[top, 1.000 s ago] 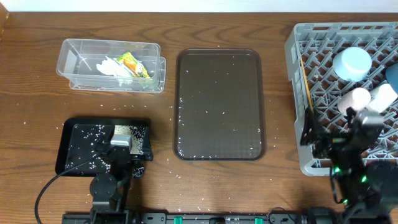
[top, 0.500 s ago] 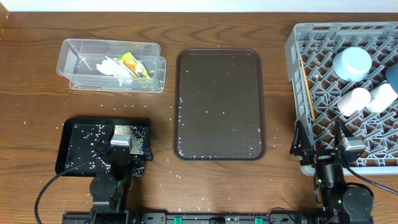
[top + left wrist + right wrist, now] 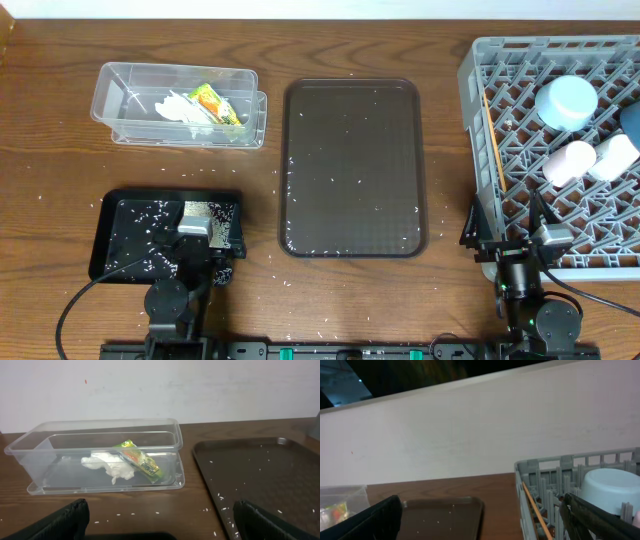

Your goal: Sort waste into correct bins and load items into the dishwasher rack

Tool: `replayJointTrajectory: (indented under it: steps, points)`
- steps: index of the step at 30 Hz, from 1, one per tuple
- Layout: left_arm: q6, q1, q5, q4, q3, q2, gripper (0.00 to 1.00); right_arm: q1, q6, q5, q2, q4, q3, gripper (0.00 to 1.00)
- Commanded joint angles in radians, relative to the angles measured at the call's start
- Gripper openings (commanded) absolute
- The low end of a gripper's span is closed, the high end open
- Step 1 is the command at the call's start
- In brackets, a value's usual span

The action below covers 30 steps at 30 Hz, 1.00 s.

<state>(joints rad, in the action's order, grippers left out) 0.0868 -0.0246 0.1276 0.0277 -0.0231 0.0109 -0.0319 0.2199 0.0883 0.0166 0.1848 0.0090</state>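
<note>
Rice grains (image 3: 333, 181) scattered on brown tray (image 3: 372, 130), napkin (image 3: 107, 463) beside wrapper (image 3: 143, 462) in clear tub (image 3: 30, 442)

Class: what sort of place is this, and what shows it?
Probably a robot test bench staged for dish-clearing: a grey dishwasher rack, a rice-strewn serving tray and a clear waste tub on a wooden table.
</note>
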Motion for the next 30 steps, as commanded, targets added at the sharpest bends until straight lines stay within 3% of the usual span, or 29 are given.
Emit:
replayJointTrajectory:
  steps: [1, 15, 30]
  points:
    - [0.014, -0.004, 0.010, 0.031, 0.019, -0.007, 0.94, -0.018, 0.010, -0.047, -0.012, 0.001, -0.003, 0.99]
    - [0.014, -0.004, 0.010, 0.031, 0.019, -0.007, 0.94, -0.037, -0.005, -0.143, -0.012, -0.256, -0.003, 0.99]
    - [0.014, -0.004, 0.010, 0.031, 0.019, -0.007, 0.94, -0.037, -0.015, -0.137, -0.012, -0.256, -0.003, 0.99]
